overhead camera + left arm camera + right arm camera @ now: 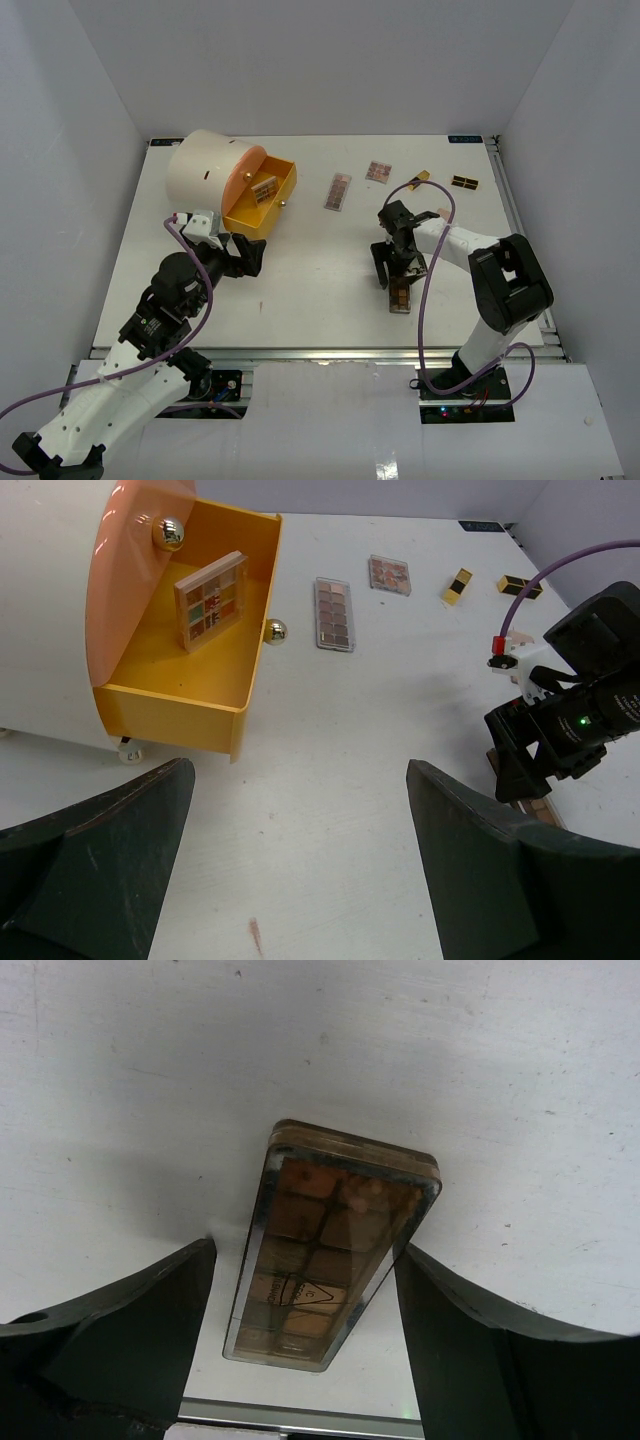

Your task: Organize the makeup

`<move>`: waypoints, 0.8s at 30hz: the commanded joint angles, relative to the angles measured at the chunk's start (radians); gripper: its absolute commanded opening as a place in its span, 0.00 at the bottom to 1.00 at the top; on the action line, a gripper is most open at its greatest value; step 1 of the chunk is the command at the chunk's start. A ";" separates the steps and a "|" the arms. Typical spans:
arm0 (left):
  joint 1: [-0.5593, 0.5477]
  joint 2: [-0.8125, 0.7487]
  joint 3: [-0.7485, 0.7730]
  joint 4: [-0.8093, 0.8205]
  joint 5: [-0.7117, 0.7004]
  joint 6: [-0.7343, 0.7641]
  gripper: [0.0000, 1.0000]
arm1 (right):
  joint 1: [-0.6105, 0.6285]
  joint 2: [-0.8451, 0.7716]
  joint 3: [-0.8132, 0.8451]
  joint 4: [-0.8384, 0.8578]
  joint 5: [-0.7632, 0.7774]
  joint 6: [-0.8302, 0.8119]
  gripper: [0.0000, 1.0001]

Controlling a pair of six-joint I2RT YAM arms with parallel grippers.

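A brown eyeshadow palette (330,1245) lies flat on the table near its front edge (400,297). My right gripper (305,1250) stands open astride it, one finger at each long side; the right finger sits at its edge and a narrow gap shows on the left. My left gripper (300,765) is open and empty over bare table, in front of the yellow drawer (200,670). One colourful palette (210,600) leans inside that drawer. Two more palettes (334,613) (389,574) and two gold-black pieces (457,585) (518,584) lie at the back of the table.
The big cream cylinder (205,165) with its orange front (243,175) stands at the back left, its drawer pulled out toward the middle. White walls close in the table on three sides. The metal front rail (330,352) runs just beyond the brown palette.
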 commanded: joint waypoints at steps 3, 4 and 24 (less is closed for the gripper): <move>0.007 -0.006 -0.010 0.000 -0.005 -0.007 0.98 | 0.019 0.058 -0.042 0.074 0.056 -0.009 0.75; 0.007 -0.006 -0.010 -0.001 -0.006 -0.008 0.98 | 0.020 0.064 -0.041 0.073 0.064 -0.008 0.72; 0.007 -0.010 -0.012 -0.003 -0.012 -0.008 0.98 | 0.021 0.013 0.119 0.008 -0.187 -0.373 0.25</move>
